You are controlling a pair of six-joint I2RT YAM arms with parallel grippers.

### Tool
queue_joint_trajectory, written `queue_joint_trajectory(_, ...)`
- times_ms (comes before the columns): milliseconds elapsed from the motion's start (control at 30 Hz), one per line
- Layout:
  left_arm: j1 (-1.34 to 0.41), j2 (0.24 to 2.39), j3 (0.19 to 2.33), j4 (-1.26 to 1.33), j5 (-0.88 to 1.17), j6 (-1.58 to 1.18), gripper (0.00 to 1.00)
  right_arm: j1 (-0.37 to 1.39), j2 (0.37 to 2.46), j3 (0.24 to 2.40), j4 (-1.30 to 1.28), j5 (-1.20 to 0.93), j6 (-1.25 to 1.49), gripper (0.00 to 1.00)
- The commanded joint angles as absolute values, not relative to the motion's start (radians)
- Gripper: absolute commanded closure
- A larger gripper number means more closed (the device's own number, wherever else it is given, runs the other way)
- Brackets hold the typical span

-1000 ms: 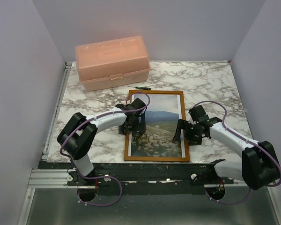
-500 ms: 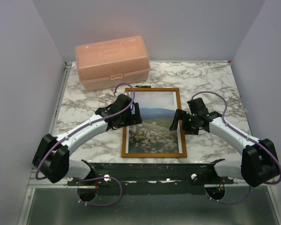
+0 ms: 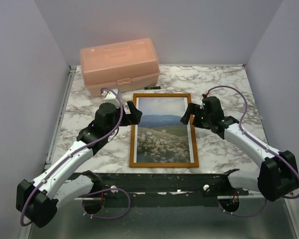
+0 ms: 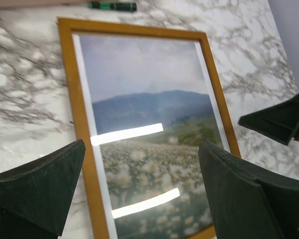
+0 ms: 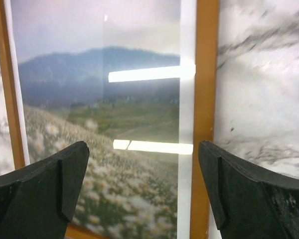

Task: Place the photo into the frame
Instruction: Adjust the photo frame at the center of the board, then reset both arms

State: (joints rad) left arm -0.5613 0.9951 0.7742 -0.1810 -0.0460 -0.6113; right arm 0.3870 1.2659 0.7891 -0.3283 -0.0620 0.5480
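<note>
The photo (image 3: 163,132) is seen lying picture-up inside the frame (image 3: 163,164), flat on the near middle of the table (image 3: 224,84). Its far half is flanked by the left gripper (image 3: 134,113) and the right gripper (image 3: 188,114), whose fingers are spread wide with nothing gripped. A straight lift away is advised, so that nothing is nudged.

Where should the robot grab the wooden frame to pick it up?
Probably by the long right edge of the frame, coming from the right with the open right gripper beside it. It lies flat and thin, so only its outer edges can be caught.
</note>
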Motion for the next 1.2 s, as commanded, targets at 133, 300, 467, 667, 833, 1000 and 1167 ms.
queue_joint_trajectory(133, -0.479, 0.772, 0.574, -0.005, -0.435, -0.376, 0.01, 0.384, 1.071, 0.645, -0.030, 0.439, 0.372, 0.00)
queue_joint_trajectory(300, -0.366, 0.671, 0.356, 0.271, -0.467, -0.318, 0.02, 0.380, 0.978, 0.443, 0.237, 0.608, 0.230, 0.00)
queue_joint_trajectory(467, -0.316, 0.720, 0.223, 0.537, -0.492, -0.202, 0.01, 0.375, 0.979, 0.196, 0.663, 0.606, 0.166, 0.00)
queue_joint_trajectory(667, -0.260, 0.908, 0.211, 0.773, -0.445, -0.097, 0.02, 0.363, 1.180, 0.146, 0.995, 0.537, 0.095, 0.00)
queue_joint_trajectory(833, -0.161, 1.070, 0.241, 0.821, -0.288, -0.136, 0.01, 0.333, 1.352, 0.142, 1.208, 0.469, 0.082, 0.00)
queue_joint_trajectory(1000, -0.114, 1.119, 0.307, 0.751, -0.085, -0.108, 0.02, 0.295, 1.417, 0.202, 1.185, 0.441, 0.061, 0.00)
queue_joint_trajectory(1167, -0.103, 1.134, 0.331, 0.721, -0.044, -0.088, 0.04, 0.230, 1.440, 0.233, 1.154, 0.382, 0.082, 0.00)
